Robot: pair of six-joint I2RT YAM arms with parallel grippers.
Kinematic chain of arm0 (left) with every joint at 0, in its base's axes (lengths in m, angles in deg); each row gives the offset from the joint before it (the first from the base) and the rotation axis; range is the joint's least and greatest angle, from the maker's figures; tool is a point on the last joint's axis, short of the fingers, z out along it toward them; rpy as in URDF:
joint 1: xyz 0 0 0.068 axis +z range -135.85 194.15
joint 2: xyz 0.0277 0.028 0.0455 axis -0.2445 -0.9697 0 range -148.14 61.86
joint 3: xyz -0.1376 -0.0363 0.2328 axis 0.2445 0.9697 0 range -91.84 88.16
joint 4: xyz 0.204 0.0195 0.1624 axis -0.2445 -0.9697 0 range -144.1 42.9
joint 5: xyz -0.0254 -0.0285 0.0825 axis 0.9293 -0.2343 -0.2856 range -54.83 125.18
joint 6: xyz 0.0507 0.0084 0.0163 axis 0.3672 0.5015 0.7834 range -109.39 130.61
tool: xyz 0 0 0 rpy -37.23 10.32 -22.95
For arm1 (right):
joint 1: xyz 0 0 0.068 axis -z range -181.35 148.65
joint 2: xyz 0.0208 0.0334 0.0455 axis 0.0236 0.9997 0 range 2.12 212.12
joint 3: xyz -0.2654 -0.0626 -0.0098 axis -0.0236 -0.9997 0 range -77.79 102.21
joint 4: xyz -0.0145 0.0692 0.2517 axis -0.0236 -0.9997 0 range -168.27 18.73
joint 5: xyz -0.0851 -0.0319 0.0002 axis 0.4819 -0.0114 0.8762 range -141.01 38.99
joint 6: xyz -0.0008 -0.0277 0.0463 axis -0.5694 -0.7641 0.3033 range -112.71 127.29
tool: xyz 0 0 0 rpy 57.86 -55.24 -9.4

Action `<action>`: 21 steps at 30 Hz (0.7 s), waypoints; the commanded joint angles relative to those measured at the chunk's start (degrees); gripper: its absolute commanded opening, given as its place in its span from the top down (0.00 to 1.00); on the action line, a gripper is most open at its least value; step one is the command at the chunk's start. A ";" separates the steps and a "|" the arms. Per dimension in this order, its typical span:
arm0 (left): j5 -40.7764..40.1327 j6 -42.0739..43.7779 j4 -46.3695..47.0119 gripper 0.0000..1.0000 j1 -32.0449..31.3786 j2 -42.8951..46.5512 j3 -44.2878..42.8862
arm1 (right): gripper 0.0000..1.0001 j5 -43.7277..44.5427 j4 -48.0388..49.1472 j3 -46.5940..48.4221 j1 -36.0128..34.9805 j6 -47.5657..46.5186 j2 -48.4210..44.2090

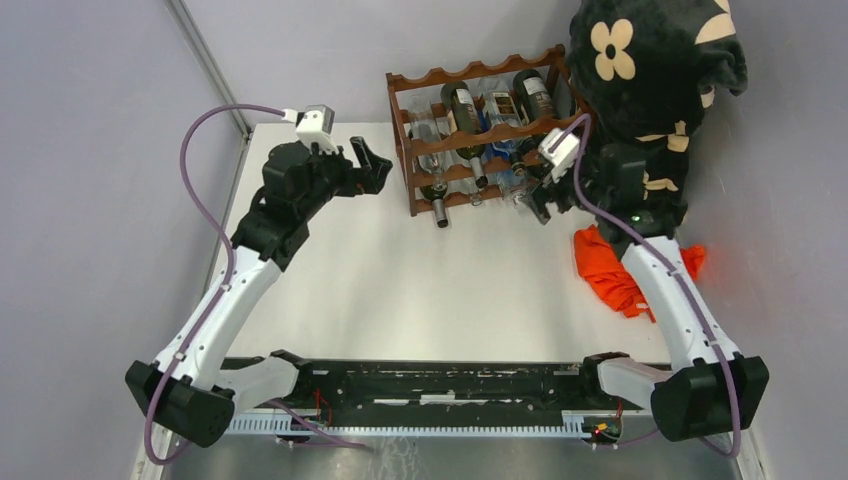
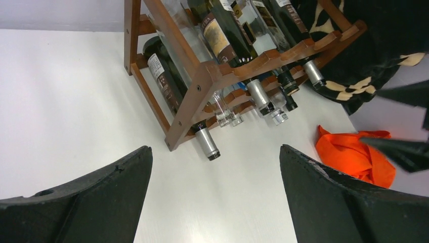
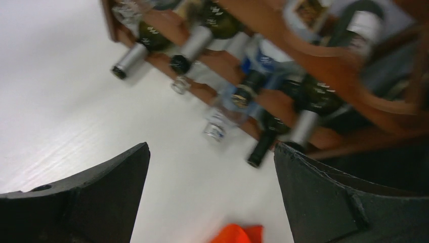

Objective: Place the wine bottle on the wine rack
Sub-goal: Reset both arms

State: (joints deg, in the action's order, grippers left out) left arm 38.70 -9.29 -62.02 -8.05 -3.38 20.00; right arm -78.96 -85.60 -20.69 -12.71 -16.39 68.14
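Evidently, left and right jaws gape empty, the wine rack [image 1: 480, 134] just ahead.

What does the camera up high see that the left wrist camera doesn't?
Only the top camera shows both whole arms, the left arm and the right arm, down to their bases. Only the left wrist camera shows its own wide-apart fingers up close and the paper label on the lowest dark bottle. Both show the wine rack, the orange cloth and the flowered blanket.
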 commanded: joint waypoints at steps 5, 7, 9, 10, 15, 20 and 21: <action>2.46 -13.16 -2.69 0.00 0.39 5.87 -1.27 | 0.02 15.45 -17.83 20.74 6.55 -4.35 -3.39; 3.91 -13.25 -4.13 0.00 0.31 7.77 -2.59 | 0.02 16.56 -15.19 20.56 6.57 -2.24 -7.25; 3.13 -14.11 -6.07 0.00 0.31 9.67 -4.60 | 0.02 16.47 -11.24 18.76 6.55 0.20 -11.40; 2.91 -14.15 -7.44 0.00 0.37 10.37 -6.03 | 0.02 16.04 -9.64 18.15 6.55 1.38 -12.84; 5.18 -12.19 -10.62 0.00 0.34 14.46 -11.58 | 0.02 17.15 -8.52 21.99 6.57 6.66 -16.20; 2.59 -11.04 -12.69 0.00 0.35 18.86 -14.09 | 0.02 20.33 -5.28 24.63 6.54 10.91 -19.88; 2.09 -10.75 -13.49 0.00 0.37 19.53 -14.58 | 0.02 20.47 -4.86 24.92 6.58 11.67 -20.41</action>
State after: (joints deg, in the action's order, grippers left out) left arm 41.63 -20.03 -73.14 -8.05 13.61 8.55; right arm -61.86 -94.91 1.67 -6.17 -10.10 49.71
